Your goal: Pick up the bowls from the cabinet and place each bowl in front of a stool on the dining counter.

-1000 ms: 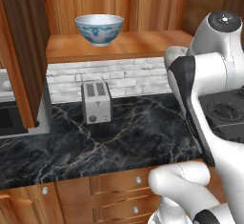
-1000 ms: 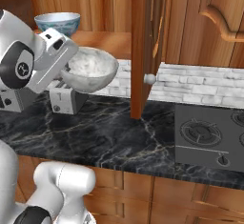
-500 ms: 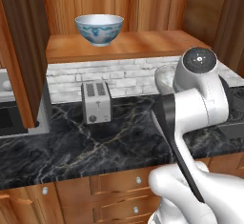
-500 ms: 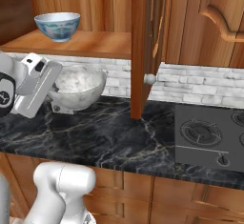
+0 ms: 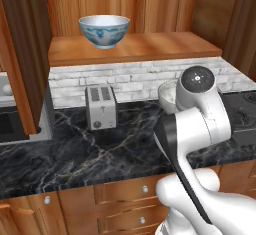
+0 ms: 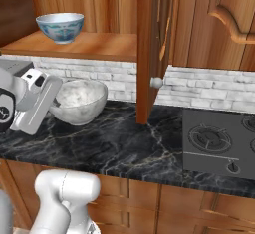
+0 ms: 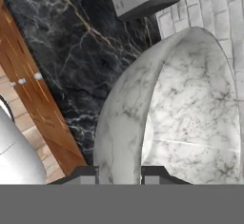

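A kitchen wall of warm reddish wood stands behind a black marble counter (image 5: 90, 159) with white veins, and a band of white brick (image 6: 209, 86) runs between the counter and the cabinet (image 5: 135, 49) above it. The cabinet has an open plank shelf, and in the right base view its tall door (image 6: 149, 44) stands open, edge toward the camera, with a small round silver knob (image 6: 156, 82) low on it. Under the counter there are wooden drawers (image 5: 115, 199) with small knobs. At the right side a black cooktop (image 6: 219, 143) is set on the counter.

The white arm (image 5: 200, 124) rises in front of the counter. Its gripper (image 7: 119, 174) holds the marble bowl (image 6: 79, 101) by the rim: in the hand view the two dark fingertips (image 7: 86, 173) stand on either side of the bowl wall, one outside and one inside, closed tight on it. The bowl hangs tilted just above the counter, in front of the brick, below the shelf.

A silver toaster (image 5: 101, 107) stands on the counter against the brick, to the left of the held bowl. The blue floral bowl (image 5: 104, 30) sits upright on the shelf, toward its left end.
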You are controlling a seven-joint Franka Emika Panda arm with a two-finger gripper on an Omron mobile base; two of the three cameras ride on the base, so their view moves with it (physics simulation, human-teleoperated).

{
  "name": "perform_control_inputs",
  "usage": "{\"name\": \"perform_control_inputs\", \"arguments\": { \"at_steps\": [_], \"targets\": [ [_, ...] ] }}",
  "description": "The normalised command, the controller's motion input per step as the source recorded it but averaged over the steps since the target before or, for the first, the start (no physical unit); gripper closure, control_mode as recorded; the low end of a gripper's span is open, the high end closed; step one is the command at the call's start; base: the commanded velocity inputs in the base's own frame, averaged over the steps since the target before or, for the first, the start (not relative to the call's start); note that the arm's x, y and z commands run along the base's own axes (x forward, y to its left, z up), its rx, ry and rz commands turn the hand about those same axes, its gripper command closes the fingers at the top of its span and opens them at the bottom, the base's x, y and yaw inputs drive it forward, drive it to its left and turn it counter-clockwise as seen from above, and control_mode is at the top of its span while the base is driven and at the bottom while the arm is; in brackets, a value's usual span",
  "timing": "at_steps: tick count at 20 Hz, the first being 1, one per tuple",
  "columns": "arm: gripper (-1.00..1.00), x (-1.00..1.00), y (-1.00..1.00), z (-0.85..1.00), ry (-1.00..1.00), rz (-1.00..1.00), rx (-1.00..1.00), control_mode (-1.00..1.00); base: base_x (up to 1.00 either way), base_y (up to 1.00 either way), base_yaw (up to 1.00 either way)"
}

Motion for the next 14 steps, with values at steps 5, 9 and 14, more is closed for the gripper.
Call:
{"name": "perform_control_inputs", "arguments": {
  "at_steps": [5,9,14],
  "targets": [
    [1.00,0.00,0.00,0.00,0.00,0.00,0.00,-1.00,0.00,0.00,0.00],
    [1.00,0.00,0.00,0.00,0.00,0.00,0.00,1.00,-0.09,0.01,-0.02],
    [1.00,0.00,0.00,0.00,0.00,0.00,0.00,1.00,-0.54,0.22,-0.41]
  ]
}}
